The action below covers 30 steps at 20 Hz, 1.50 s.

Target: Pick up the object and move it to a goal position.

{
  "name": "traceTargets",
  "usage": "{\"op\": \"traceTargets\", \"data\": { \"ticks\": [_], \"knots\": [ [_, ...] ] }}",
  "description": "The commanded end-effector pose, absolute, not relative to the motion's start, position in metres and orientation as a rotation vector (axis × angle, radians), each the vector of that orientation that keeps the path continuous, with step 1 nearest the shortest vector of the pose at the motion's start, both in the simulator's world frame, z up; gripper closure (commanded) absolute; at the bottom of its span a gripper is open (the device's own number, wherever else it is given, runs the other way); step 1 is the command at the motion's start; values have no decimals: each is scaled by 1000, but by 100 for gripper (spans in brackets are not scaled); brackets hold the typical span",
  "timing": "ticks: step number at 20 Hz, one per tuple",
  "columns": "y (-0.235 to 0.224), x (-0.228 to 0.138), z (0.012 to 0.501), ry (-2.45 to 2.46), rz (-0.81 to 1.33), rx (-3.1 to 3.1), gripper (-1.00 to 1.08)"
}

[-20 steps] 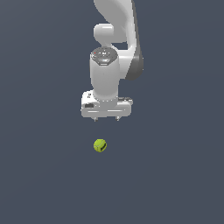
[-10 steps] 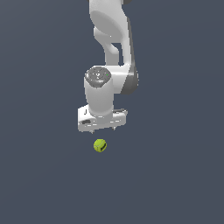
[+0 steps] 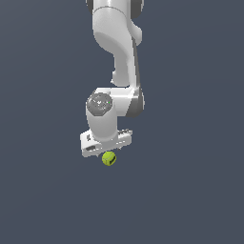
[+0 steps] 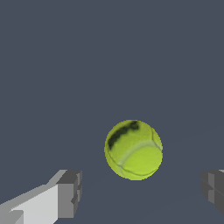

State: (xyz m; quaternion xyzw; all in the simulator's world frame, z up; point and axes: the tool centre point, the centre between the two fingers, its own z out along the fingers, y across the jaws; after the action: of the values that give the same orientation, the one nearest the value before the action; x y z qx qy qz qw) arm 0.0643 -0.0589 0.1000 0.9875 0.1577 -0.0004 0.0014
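My claw (image 4: 139, 197) is spread wide, its two grey fingertips (image 4: 70, 192) set far apart and gripping nothing. The yellow-green tennis ball (image 4: 133, 149) lies between them, nearer neither pad by much, touching neither, its dark printed mark turned toward my wrist. In the exterior view the ball (image 3: 109, 158) peeks out just under the edge of my white hand, on the plain grey floor (image 3: 190, 190).
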Motion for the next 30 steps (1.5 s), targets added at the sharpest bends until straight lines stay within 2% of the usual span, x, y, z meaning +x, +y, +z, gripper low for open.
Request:
{"op": "traceTargets", "data": {
  "ticks": [1, 9, 18, 24, 25, 30],
  "knots": [
    [-61, 68, 94, 522, 0, 3097, -92],
    [-62, 68, 88, 529, -2, 3096, -92],
    [-62, 68, 47, 535, 0, 3096, -92],
    [-62, 69, 41, 536, 0, 3096, -92],
    [-62, 69, 41, 536, 0, 3096, 108],
    [-62, 69, 41, 536, 0, 3096, 108]
  ]
}}
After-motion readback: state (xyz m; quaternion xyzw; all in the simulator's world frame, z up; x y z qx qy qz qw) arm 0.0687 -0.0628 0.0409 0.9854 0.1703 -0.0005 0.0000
